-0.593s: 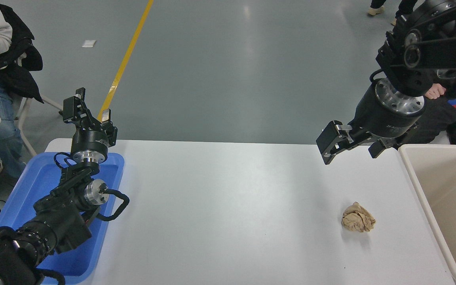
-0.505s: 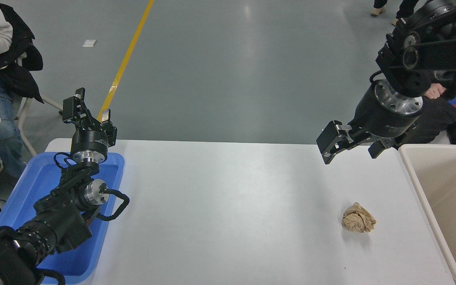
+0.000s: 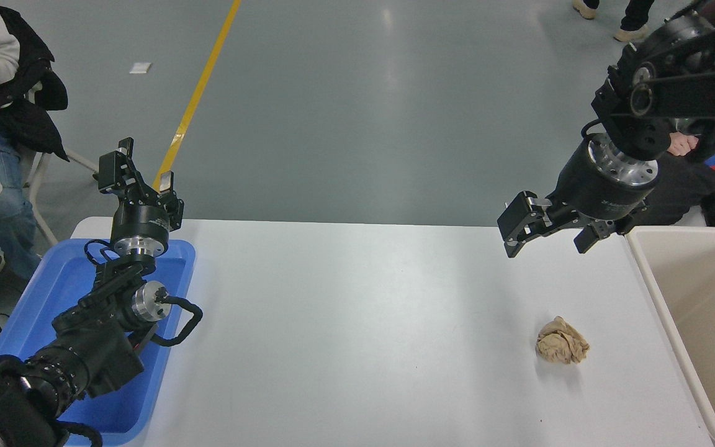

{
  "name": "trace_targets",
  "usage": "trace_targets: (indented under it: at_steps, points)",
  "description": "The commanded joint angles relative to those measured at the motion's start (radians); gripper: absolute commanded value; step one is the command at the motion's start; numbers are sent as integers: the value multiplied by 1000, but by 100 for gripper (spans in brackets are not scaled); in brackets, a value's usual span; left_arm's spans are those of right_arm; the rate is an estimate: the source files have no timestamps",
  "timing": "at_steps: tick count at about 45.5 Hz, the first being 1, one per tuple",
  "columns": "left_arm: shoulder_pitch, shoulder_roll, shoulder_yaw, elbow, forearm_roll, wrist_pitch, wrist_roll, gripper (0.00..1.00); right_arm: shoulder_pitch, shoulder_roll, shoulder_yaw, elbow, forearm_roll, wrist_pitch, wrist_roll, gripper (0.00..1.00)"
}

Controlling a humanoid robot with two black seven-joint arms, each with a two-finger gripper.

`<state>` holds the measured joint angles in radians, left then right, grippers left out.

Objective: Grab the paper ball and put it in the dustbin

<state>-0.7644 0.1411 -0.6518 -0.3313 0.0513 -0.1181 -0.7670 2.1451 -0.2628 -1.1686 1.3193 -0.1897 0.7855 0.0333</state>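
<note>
The right gripper [image 3: 547, 233] hangs with fingers spread wide, holding nothing, well above the crumpled tan-brown paper ball [image 3: 561, 347] lying on the white table [image 3: 345, 335] beside the empty cream plastic dustbin [image 3: 646, 273]; left gripper [image 3: 136, 176] parked, open; nothing done yet.

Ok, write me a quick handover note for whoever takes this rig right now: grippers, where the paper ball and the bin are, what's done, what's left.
Right gripper: open, empty, in the air over the table's far right part, short of the paper ball.
Left gripper: open, empty, parked over the blue tray at the lower left.
Paper ball: lying on the white table, near the right side, apart from both grippers.
Dustbin: at the table's right edge, just right of the ball; nothing seen in the visible part.
Done: nothing grasped yet.
Left: lower onto the ball, grip, lift, carry over the rim, release.
</note>
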Motion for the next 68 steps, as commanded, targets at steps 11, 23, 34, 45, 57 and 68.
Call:
trace_targets:
  at_steps: [11, 23, 34, 45, 57, 68]
  points:
    - [-1, 0, 0, 0, 1, 0, 0, 100, -346, -56, 66, -236, -163, -29, 5, 100]
    - [-1, 0, 0, 0, -1, 0, 0, 100, -602, -107, 184, -334, -321, -161, 5, 100]
    - [-1, 0, 0, 0, 1, 0, 0, 100, -839, -138, 345, -540, -396, -175, 13, 100]
    - [-1, 0, 0, 0, 1, 0, 0, 100, -996, -144, 513, -627, -534, -221, 10, 100]
    - [-1, 0, 0, 0, 1, 0, 0, 100, -1030, -145, 526, -634, -539, -258, 3, 100]
    - [-1, 0, 0, 0, 1, 0, 0, 100, -1073, -141, 526, -635, -539, -279, 0, 100]
